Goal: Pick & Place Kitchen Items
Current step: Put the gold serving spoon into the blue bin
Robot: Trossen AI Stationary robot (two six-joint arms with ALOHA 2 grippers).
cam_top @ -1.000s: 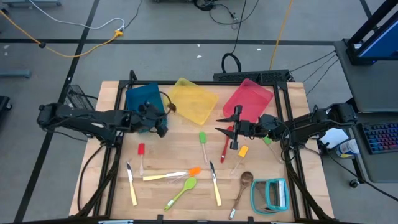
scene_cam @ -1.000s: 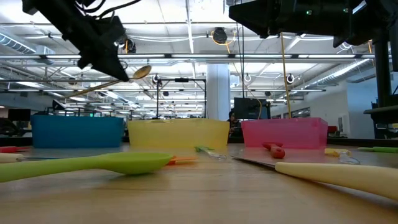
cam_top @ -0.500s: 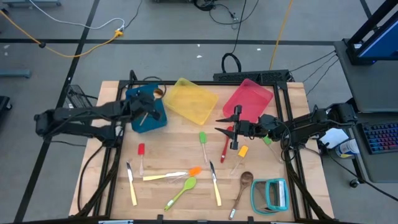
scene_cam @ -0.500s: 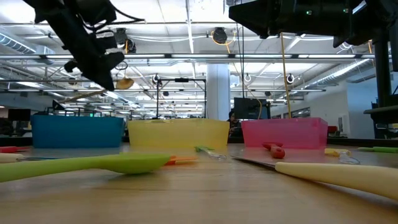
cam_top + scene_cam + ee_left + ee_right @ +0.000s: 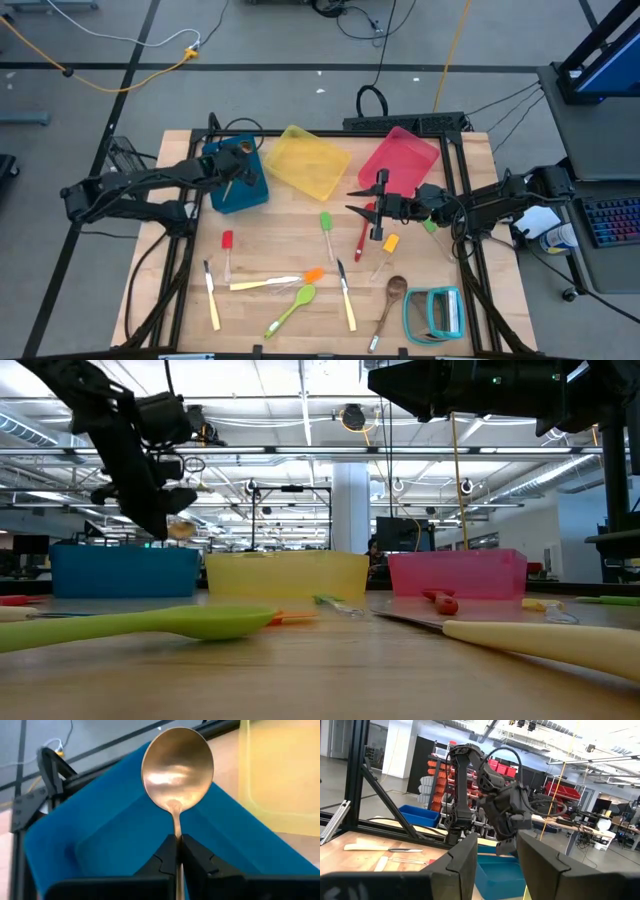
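Evidently the left tool (image 5: 176, 851) has a reason for carrying the brass spoon (image 5: 177, 772) as it does: it pinches the thin handle low down, fingers pressed together on it, so the bowl sticks out ahead of the tool and hangs over the blue bin (image 5: 235, 175). From where I stand that looks like the set-up for a drop, the bowl leading so the spoon should fall inside the walls and not across the rim. I would judge the release is close, though the spoon has not been let go. In the low view the tool (image 5: 150, 510) sits just above the bin's (image 5: 125, 570) top edge, with the spoon's bowl (image 5: 181, 529) level with it.

The right tool (image 5: 362, 210) waits well off to the other side, above the worktop (image 5: 270, 235) in front of the pink bin (image 5: 400, 155). Its fingers (image 5: 465, 857) stand partly apart with nothing between them. A red spoon (image 5: 362, 232) lies right beneath it, a green spatula (image 5: 326, 224) and a yellow spatula (image 5: 389, 245) to either side of that.

Farther from both tools the rest of the items lie loose: a lime-green spoon (image 5: 296, 305), a wooden spoon (image 5: 390, 300), cream-handled cutlery (image 5: 345, 295). The yellow bin (image 5: 310, 160) sits between the other two bins.
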